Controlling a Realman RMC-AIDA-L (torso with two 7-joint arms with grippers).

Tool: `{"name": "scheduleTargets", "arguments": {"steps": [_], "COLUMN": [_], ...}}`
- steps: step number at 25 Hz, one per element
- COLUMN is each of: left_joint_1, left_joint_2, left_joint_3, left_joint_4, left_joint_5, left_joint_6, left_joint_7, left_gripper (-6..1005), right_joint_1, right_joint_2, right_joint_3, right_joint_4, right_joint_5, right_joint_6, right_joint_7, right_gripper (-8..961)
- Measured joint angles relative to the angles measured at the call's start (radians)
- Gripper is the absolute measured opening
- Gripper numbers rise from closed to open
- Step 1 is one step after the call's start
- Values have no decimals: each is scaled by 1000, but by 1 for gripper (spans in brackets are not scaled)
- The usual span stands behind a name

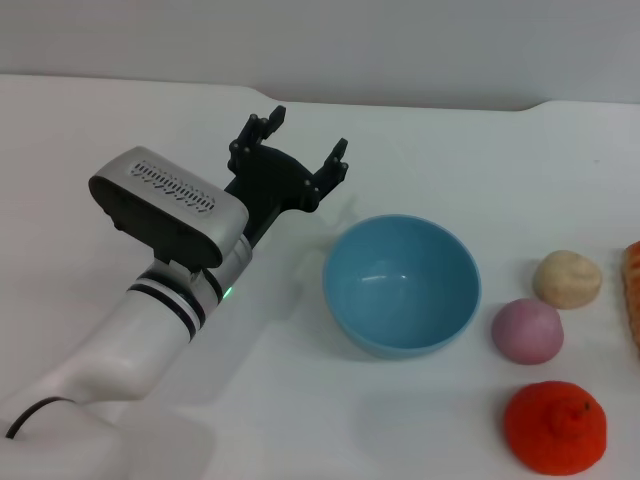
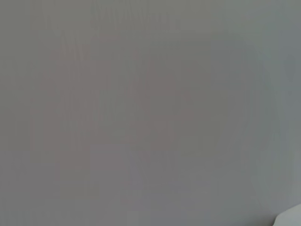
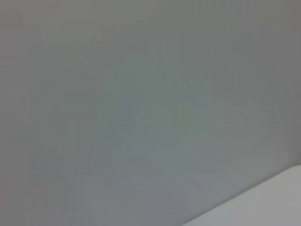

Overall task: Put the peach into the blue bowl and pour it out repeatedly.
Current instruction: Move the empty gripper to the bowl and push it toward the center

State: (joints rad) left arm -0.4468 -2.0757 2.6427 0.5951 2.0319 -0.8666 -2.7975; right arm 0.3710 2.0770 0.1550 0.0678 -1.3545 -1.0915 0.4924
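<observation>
In the head view the light blue bowl (image 1: 401, 284) stands upright and empty at the middle of the white table. The pink-mauve peach (image 1: 527, 330) lies on the table just right of the bowl, apart from it. My left gripper (image 1: 303, 141) hovers over the table beyond the bowl's left side, open, with nothing between its black fingers. Its arm reaches in from the lower left. The right gripper is out of view. Both wrist views show a blank grey surface with a white corner at the lower right.
A beige lumpy ball (image 1: 567, 278) sits behind the peach. A bright orange-red fruit (image 1: 555, 427) lies in front of it near the table's front. An orange thing (image 1: 632, 290) pokes in at the right edge.
</observation>
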Motion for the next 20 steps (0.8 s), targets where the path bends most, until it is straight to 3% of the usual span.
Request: {"name": "scheduleTargets", "arguments": {"steps": [3, 10, 20], "left_joint_1": [4, 13, 34], "left_joint_2": [-1, 4, 6], "left_joint_3": [3, -1, -3], "left_joint_4": [-1, -2, 29], "left_joint_5": [0, -4, -4], "left_joint_6": [0, -6, 7], "left_joint_7": [-7, -75, -79], "left_gripper": [801, 805, 805], "right_joint_1": [-14, -16, -31], "right_joint_2": [4, 5, 4], "right_joint_3": [0, 13, 64], "right_joint_4": [9, 80, 108], "right_joint_5": [0, 9, 11], "right_joint_6": [-18, -16, -31], "right_joint_7": [-70, -463, -465], "right_gripper": [544, 545, 545]}}
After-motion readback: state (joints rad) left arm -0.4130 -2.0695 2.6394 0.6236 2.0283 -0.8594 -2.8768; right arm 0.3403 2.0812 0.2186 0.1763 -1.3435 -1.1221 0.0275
